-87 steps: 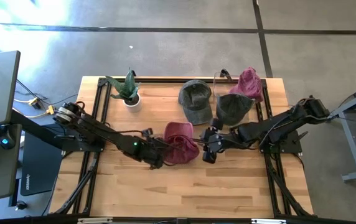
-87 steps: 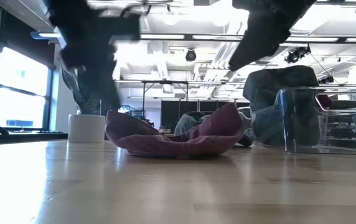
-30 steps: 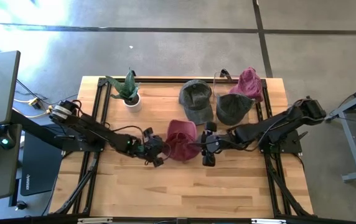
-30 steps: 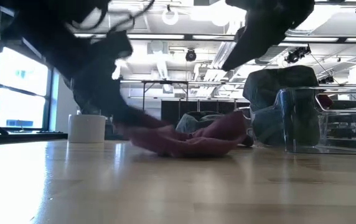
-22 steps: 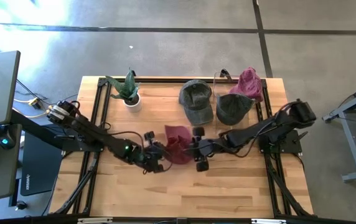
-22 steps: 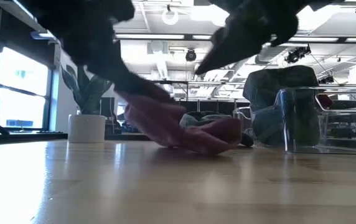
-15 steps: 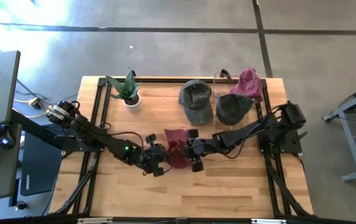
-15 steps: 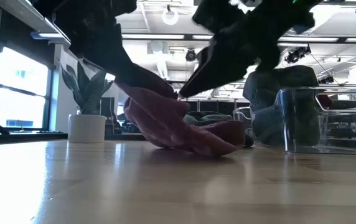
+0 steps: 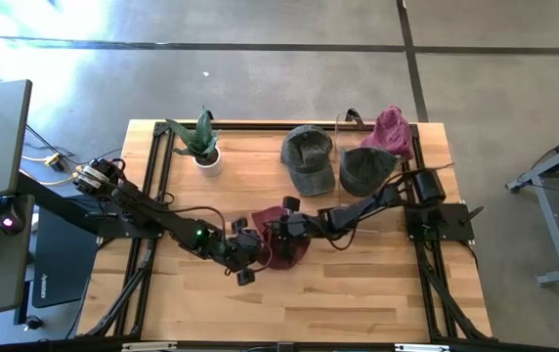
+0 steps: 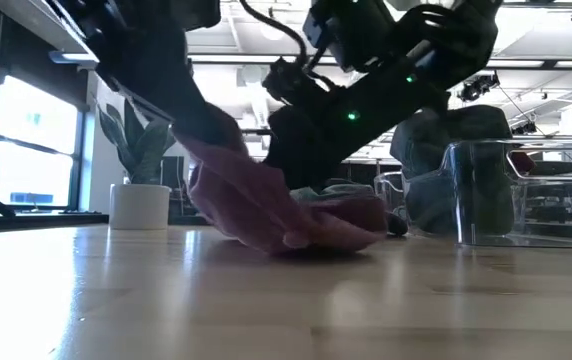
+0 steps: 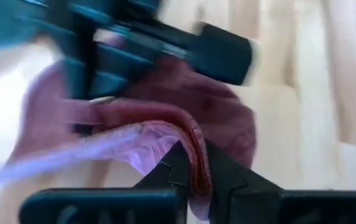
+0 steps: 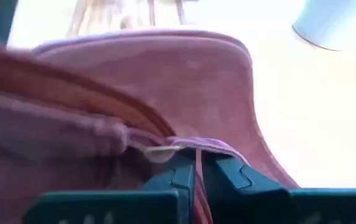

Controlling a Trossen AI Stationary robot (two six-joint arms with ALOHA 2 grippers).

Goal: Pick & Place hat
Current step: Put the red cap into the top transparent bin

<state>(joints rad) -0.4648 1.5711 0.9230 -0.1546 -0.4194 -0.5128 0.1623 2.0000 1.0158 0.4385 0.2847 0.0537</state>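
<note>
A maroon hat (image 9: 284,244) lies near the table's middle, bunched up between my two grippers. In the low view the hat (image 10: 296,215) has its left side raised while its right part rests on the wood. My left gripper (image 9: 253,247) is shut on the hat's left side. My right gripper (image 9: 276,231) reaches in from the right and is shut on the hat's far side. The left wrist view also shows the right arm's dark body over the hat (image 11: 221,118). My left gripper pinches the hat's stitched rim edge (image 11: 195,144) between its two fingers, coming slanting down from the table's left. The held side is lifted off the wood and the cloth sags away from the fingers. My right gripper pinches the hat's rim edge (image 12: 198,148) between its two fingers, slanting down from the table's right. The cloth folds up around the fingertips; the hat's lower part (image 10: 351,235) stays on the table.
A potted plant (image 9: 201,143) stands at the far left. Two grey-green hats (image 9: 307,158) (image 9: 365,168) and a maroon hat (image 9: 392,127) sit at the far right by a clear stand (image 10: 526,195). The near half of the table (image 9: 289,303) is bare wood.
My right gripper has come down and toward the table's left onto the maroon hat and shut on its rim. My left gripper has lifted the hat's left side a little; the hat has gone from lying flat to bunched, its right part still on the wood.
</note>
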